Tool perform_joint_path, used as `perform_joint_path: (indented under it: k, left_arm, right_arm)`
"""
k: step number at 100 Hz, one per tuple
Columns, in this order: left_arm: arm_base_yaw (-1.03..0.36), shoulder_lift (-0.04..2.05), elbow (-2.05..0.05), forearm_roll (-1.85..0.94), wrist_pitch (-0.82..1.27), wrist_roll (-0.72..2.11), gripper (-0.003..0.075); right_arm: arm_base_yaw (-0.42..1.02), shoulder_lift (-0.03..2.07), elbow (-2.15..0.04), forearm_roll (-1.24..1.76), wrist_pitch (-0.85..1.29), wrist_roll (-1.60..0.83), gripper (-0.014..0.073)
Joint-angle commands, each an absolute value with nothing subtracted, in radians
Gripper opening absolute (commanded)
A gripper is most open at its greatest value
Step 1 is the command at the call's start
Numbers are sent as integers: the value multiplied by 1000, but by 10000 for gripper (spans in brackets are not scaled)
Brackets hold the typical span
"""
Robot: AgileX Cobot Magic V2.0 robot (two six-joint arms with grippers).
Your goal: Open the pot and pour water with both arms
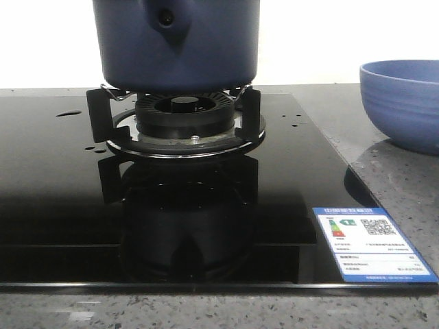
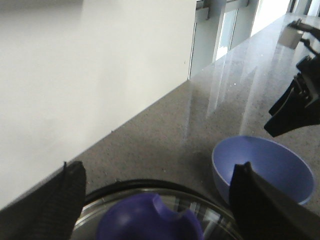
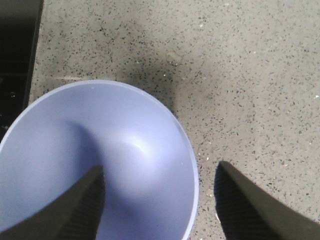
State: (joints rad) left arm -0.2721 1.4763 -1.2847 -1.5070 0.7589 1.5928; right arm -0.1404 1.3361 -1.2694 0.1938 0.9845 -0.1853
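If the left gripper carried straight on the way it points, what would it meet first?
Probably the purple knob of the glass lid, which sits between the open left gripper's fingers; depth is unclear.

Light blue bowl (image 1: 405,103) on speckled countertop (image 3: 250,75), beside black glass hob (image 1: 55,205) bearing energy label (image 1: 370,243).

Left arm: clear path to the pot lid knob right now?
Probably yes. The left gripper is open, its fingers either side of the purple knob on the glass lid, with nothing between them. The bowl sits off to the side.
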Motion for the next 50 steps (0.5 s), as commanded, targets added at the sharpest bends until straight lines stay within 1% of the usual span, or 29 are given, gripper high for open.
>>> perform_joint_path:
  k: [1,12,16,20,23,26,27,28,29,31,33,38,40,41,42,43,50]
  left_arm:
    - [-245,1398,-1335,-1574,781,1586,547]
    - [-186,1339,-1342,-1574,780,1584,535]
    - [-159,1317,-1342,-1574,780,1582,515]
    - [-136,1300,-1342,-1574,777,1552,475]
    - [-110,1284,-1342,-1574,776,1526,439]
    - [-88,1271,-1342,-1574,776,1500,383]
    - [-78,1265,-1342,-1572,776,1482,358]
    - [-72,1263,-1342,-1570,776,1482,344]
    - [-61,1256,-1342,-1566,776,1471,316]
    - [-51,1251,-1342,-1561,776,1454,288]
    - [-29,1240,-1342,-1548,776,1439,241]
    - [6,1222,-1342,-1517,776,1401,104]
    - [20,1214,-1342,-1502,778,1388,67]
    - [25,1211,-1342,-1497,778,1378,31]
    - [34,1209,-1342,-1484,781,1374,13]
    - [38,1204,-1342,-1478,780,1370,-22]
    - [76,1177,-1342,-1411,783,1326,-19]
  right_arm:
    - [-146,1287,-1303,236,942,-203,424]
    - [-146,1267,-1303,335,913,-246,412]
    - [-146,1257,-1303,395,894,-262,384]
    - [-146,1251,-1303,464,874,-283,341]
    - [-146,1243,-1303,514,859,-311,304]
    - [-146,1238,-1303,561,848,-336,260]
    - [-146,1237,-1303,595,841,-349,223]
    - [-146,1235,-1303,595,839,-356,223]
    - [-146,1234,-1303,618,834,-363,196]
    - [-146,1232,-1303,650,829,-386,155]
    - [-144,1227,-1303,670,821,-409,126]
    - [-140,1222,-1301,743,805,-469,8]
    - [-137,1215,-1301,759,797,-497,-21]
    - [-136,1214,-1301,772,792,-506,-50]
    - [-133,1214,-1298,779,790,-524,-64]
    - [-130,1212,-1299,793,785,-540,-73]
    - [-119,1200,-1290,841,758,-601,-61]
